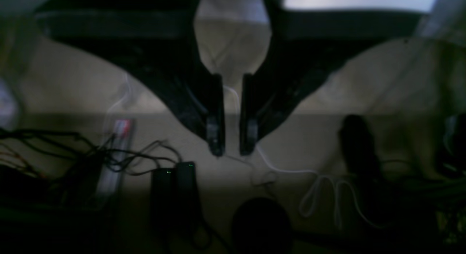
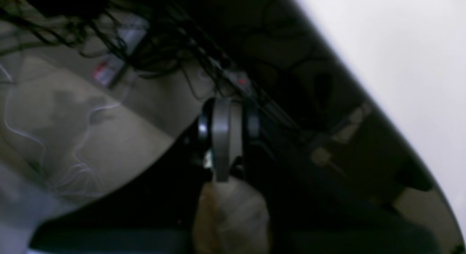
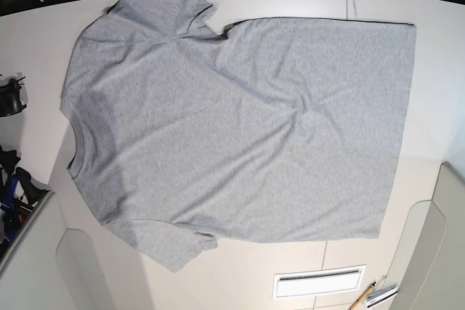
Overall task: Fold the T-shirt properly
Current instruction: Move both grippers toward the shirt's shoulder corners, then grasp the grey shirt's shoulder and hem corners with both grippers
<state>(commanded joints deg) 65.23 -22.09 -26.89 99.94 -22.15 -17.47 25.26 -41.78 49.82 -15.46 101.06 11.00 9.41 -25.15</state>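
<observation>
The light grey T-shirt (image 3: 240, 121) lies spread flat on the white table (image 3: 436, 107), plain side up. Its neck (image 3: 73, 152) points left, the hem runs down the right, and one sleeve (image 3: 156, 5) lies at the top left. Parts of both arms show at the top edge of the base view. In the left wrist view my left gripper (image 1: 232, 152) hangs over the floor, off the shirt, with a narrow gap between its fingers and nothing in it. My right gripper (image 2: 226, 137) is dark and blurred below the table edge, and its jaw state is unclear.
A white slotted vent (image 3: 317, 282) and some pens (image 3: 378, 294) sit near the table's front right. Black gear (image 3: 11, 99) stands at the left edge. On the floor lie tangled black cables (image 1: 91, 155), a white cable (image 1: 316, 188) and black adapters (image 1: 174, 195).
</observation>
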